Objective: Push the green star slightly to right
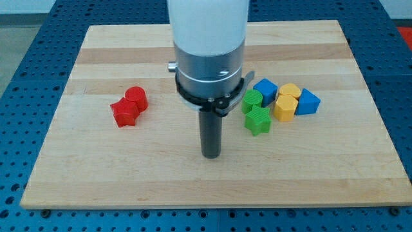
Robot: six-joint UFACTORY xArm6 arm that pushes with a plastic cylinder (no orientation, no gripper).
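My tip [211, 155] rests left of green star [259, 120]

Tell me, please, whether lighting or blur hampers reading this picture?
Camera view: even, soft lighting, faint shadows only; the green star and my tip, to its left and apart from it, are sharp; mild sheen on the wooden board; the arm's white housing looks bright.
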